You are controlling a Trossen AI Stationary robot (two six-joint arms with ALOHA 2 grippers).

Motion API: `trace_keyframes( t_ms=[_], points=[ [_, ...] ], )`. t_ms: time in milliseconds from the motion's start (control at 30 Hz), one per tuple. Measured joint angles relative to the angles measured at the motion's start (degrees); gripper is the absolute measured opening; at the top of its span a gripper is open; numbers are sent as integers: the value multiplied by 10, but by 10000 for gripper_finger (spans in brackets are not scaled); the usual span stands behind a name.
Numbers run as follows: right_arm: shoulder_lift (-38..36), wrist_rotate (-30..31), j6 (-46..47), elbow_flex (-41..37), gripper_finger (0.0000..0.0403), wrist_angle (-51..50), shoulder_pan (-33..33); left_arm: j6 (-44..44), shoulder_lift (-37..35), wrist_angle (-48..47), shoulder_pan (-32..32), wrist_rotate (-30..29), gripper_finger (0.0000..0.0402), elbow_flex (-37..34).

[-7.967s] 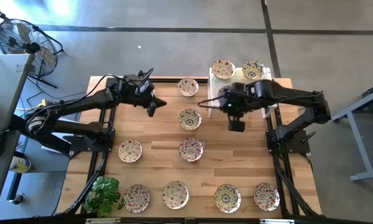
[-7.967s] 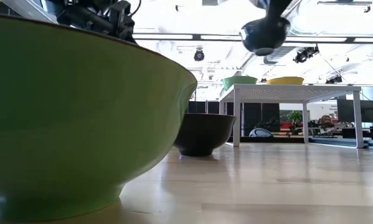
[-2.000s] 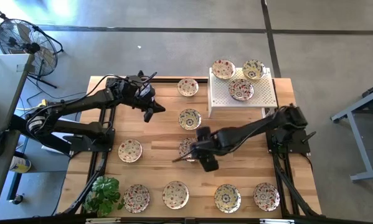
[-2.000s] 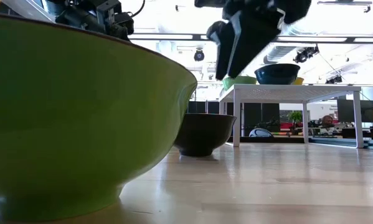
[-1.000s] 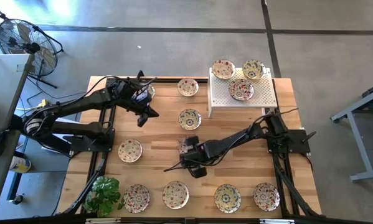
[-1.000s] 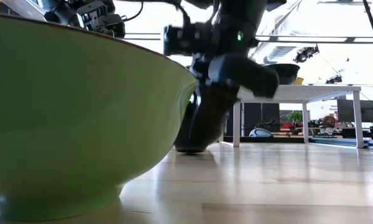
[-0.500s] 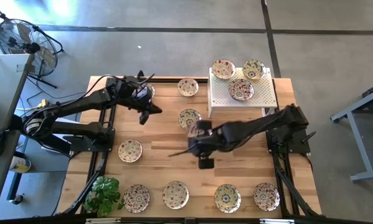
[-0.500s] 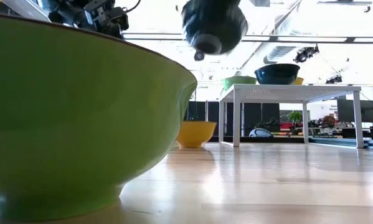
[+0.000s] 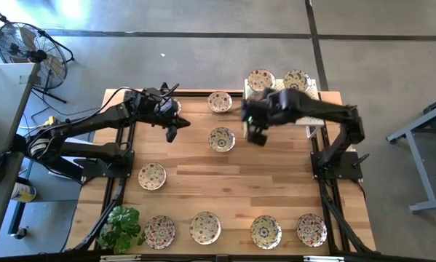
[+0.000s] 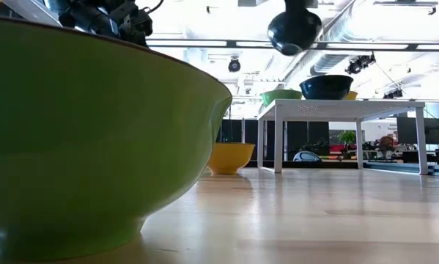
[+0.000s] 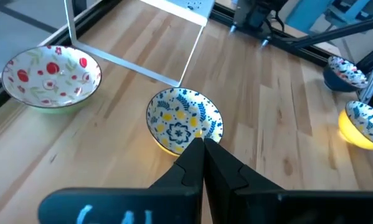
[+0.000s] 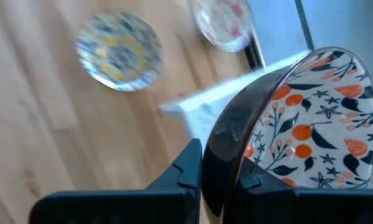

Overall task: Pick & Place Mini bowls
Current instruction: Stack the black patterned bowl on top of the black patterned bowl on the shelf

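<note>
My right gripper [image 9: 255,129] is shut on a mini bowl [image 12: 298,118], dark outside with orange flowers inside. It is high above the table, beside the near left corner of the white stand [image 9: 305,109]; the low view shows the bowl [image 10: 295,29] from below. Two bowls [image 9: 260,80] sit on the stand's far side. Other bowls rest on their bases on the table: [image 9: 219,101], [image 9: 222,138], [image 9: 151,175], and several along the near edge. My left gripper [image 9: 172,131] is shut and empty, hovering at the far left, pointing toward a blue-yellow bowl [image 11: 185,118]. My right gripper pinches the bowl's rim [image 12: 231,144] between its two fingers, one finger [image 12: 195,165] outside the wall and one [image 12: 248,177] inside. The fingers come from above. The bowl is lifted clear of table and stand and hangs below the fingers with its base down.
A green plant [image 9: 121,225] stands at the table's near left corner. A large green bowl [image 10: 94,139] fills the low view's left. A fan [image 9: 28,51] stands on the floor beyond the table's far left. Bare wood lies in the table's middle.
My right gripper has lifted the bowl from the table's middle and carried it up and toward the far right, to beside the stand. The spot where the bowl sat is bare now. My left gripper has kept about still.
</note>
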Motion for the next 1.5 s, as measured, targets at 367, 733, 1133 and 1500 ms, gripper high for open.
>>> trace_keyframes(
  t_ms=[367, 733, 1133, 1500],
  points=[
    [-144, -16, -68, -185, 23, 15, -116, -17, 0, 5, 0, -20, 1, 0],
    [-149, -20, -147, -293, 24, 110, -136, -23, 0, 5, 0, -55, 1, 0],
    [-149, -52, -180, -302, 29, 133, -159, -33, 0, 5, 0, -67, 1, 0],
    [-149, -71, -180, -302, 31, 133, -181, -37, 0, 4, 0, -70, 1, 0]
  ],
)
